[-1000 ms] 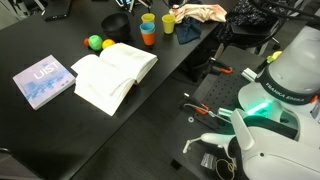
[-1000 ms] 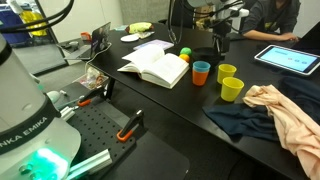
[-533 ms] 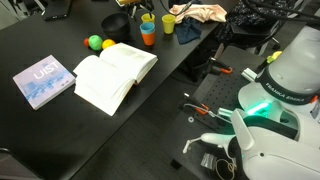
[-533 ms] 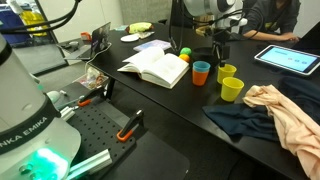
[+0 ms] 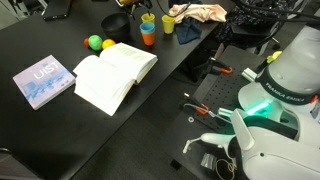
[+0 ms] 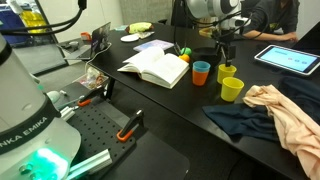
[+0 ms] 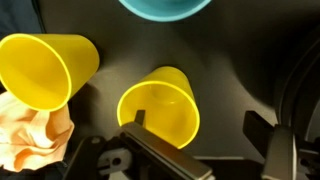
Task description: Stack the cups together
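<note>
At the far end of the black table (image 6: 175, 105), the arm (image 6: 212, 10) reaches over from above with its wrist pointing straight down. The gripper (image 6: 225, 61) hangs just over the first yellow cup (image 6: 227, 73).

In the wrist view the gripper (image 7: 200, 135) has its jaws wide apart and grasps nothing. The first yellow cup (image 7: 160, 105) stands upright, mouth open, closer to one finger (image 7: 140, 125) than to the other.

The wrist view shows the cup interiors. The second yellow cup (image 7: 45, 68) sits beside the peach cloth (image 7: 28, 135), and the rim of the blue cup (image 7: 165, 6) is cut off by the top edge.

An exterior view alone shows the tablet (image 6: 290, 60). An exterior view alone shows the closed blue book (image 5: 44, 80).

Count:
- **Yellow cups:** two, apart from each other.
- **Blue cup:** one blue cup (image 6: 201, 77).
- **Orange cup:** one orange cup (image 6: 201, 66), seen at the blue cup's base. The blue cup is nested in it.
- **Balls:** three, a green ball (image 5: 94, 42) touching a yellow ball (image 5: 107, 44), and a small red ball.
- **Books:** two, including the open book (image 5: 115, 72).
</note>
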Robot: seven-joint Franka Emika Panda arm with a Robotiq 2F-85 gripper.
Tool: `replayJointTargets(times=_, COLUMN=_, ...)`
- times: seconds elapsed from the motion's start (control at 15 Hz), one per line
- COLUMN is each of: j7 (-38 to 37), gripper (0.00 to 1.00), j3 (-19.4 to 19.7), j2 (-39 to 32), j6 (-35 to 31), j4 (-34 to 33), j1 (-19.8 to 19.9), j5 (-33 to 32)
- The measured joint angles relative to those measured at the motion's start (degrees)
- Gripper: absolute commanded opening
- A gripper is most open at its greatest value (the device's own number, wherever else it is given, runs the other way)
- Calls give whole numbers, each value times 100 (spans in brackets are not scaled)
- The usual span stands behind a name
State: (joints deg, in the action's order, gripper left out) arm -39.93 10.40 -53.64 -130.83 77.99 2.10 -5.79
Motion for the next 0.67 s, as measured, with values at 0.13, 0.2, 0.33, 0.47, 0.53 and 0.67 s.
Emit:
replayJointTargets(times=0.13, j7=127, gripper=96, j3=2, j2=-124, j6=4, j4=-157, j1=21, j5=0)
replayJointTargets(times=0.2, j7=176, gripper=72, j3=2, j2=-188, j6=5, j4=-224, j1=34, j5=8)
replayJointTargets(times=0.33, j7=270, gripper=70, j3=2, j2=-314, j6=11, j4=-336, j1=63, j5=39)
replayJointTargets(times=0.47, j7=335, gripper=56, j3=2, j2=-418, j6=17, j4=-426, j1=92, j5=54)
replayJointTargets(times=0.53, j7=355, gripper=46, j3=2, j2=-463, j6=21, j4=-467, j1=106, j5=58)
replayJointTargets(times=0.67, j7=374, gripper=32, j3=3, j2=-524, j6=60, j4=-538, j1=126, j5=61)
